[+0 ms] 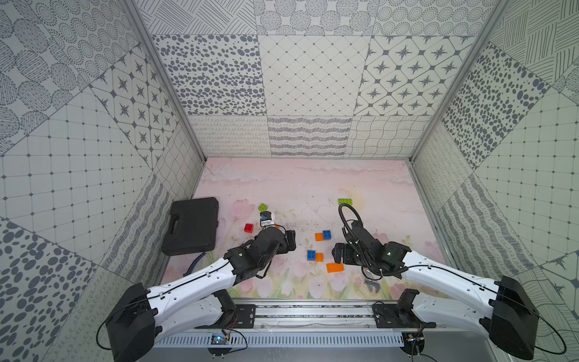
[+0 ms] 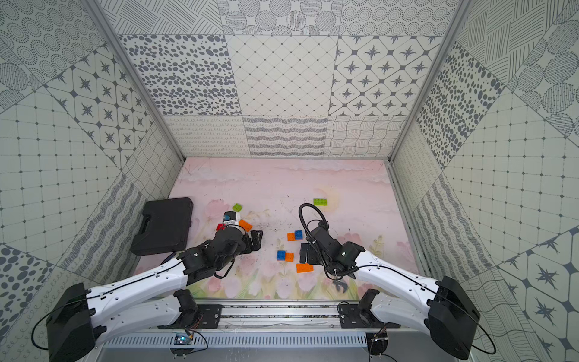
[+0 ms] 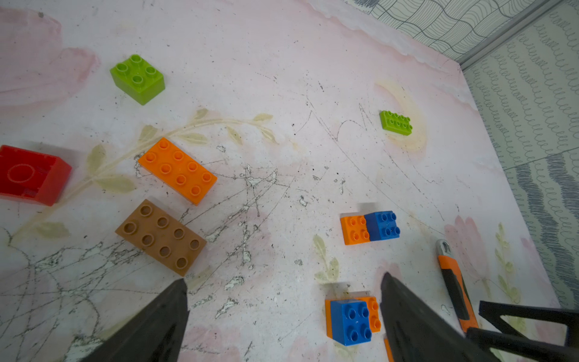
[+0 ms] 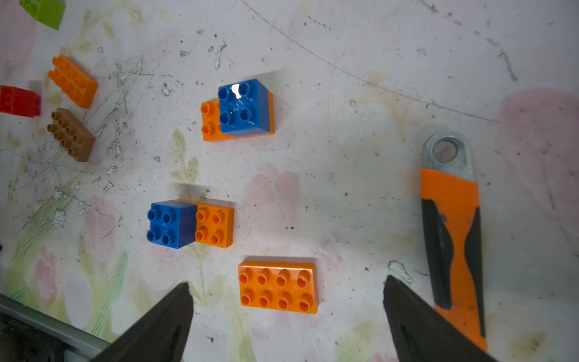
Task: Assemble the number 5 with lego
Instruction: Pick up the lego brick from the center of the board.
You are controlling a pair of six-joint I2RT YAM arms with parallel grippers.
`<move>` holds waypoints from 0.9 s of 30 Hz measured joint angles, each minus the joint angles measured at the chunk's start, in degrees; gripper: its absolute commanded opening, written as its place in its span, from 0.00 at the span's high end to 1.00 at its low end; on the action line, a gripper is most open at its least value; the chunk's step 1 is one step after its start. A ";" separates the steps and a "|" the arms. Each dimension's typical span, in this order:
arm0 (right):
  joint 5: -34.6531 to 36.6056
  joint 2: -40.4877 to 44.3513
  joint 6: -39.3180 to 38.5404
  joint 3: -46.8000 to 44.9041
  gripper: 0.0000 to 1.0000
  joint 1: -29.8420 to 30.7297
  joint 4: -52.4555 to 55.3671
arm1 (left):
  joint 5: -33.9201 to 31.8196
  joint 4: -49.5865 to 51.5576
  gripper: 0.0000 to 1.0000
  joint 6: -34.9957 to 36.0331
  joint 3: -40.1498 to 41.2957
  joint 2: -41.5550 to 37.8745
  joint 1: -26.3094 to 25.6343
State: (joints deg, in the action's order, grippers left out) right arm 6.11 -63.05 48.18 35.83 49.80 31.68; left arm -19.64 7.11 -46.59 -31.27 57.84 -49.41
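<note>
Lego (image 4: 278, 286) lies loose beside shut black case (image 1: 192, 225).

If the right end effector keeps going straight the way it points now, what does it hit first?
Probably the loose orange eight-stud brick: it lies directly ahead between the open fingers of the right end effector, nothing nearer. The wrench sits off to one side. Depth is hard to judge.

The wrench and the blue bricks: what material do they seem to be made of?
Wrench: bare grey metal end, dull, with an orange and black grip, probably plastic or rubber. Blue bricks: moulded plastic, glossy, one showing a bright glare spot.
</note>
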 measured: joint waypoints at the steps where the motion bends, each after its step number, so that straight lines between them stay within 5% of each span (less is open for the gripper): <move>1: -0.52 -0.76 -0.22 0.22 0.03 0.07 0.02 | 0.39 0.00 0.01 -0.37 -0.33 0.44 0.39; 27: -1.36 -9.53 0.11 6.47 0.04 3.65 6.49 | 7.37 1.16 0.01 -3.91 -1.46 4.68 3.43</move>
State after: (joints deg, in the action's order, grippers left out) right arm 4.75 -72.58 48.29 42.30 53.45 38.17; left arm -12.27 8.27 -50.50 -32.73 62.52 -45.98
